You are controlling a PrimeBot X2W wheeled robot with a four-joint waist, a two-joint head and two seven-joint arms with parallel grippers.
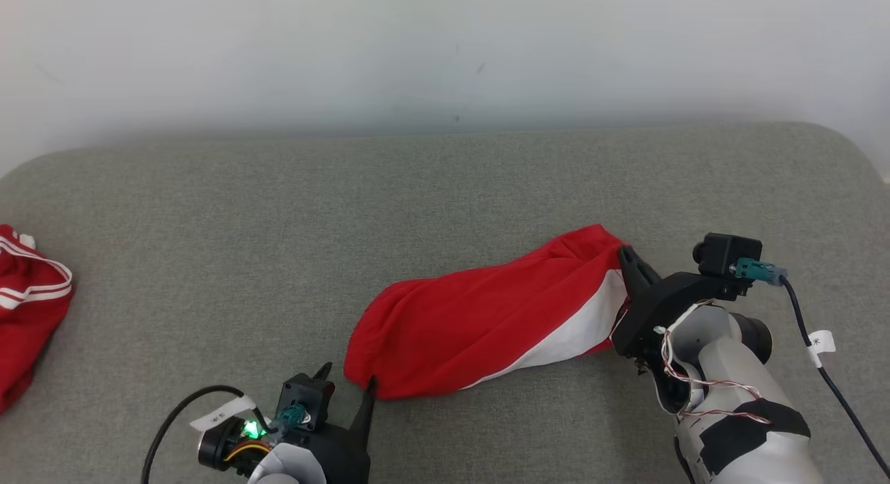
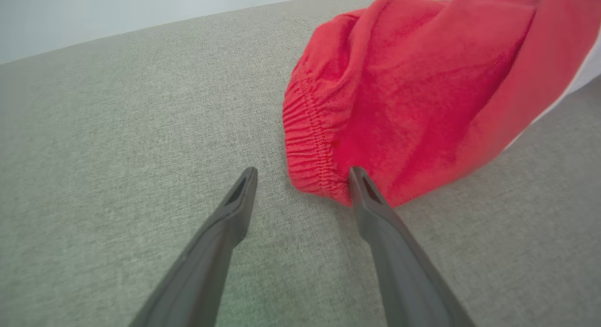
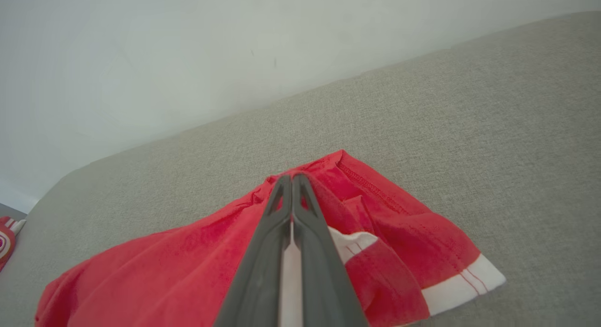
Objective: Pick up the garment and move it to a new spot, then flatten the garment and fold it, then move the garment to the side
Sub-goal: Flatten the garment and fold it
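While my right gripper (image 3: 292, 177) pinches one end of the garment (image 1: 480, 317), its other end lies just ahead of my spread left gripper (image 2: 303, 173).

Red garment (image 1: 480, 317) with white side panel; grey woven couch (image 1: 278, 227); second red garment (image 1: 28, 310), white stripes; black grippers.
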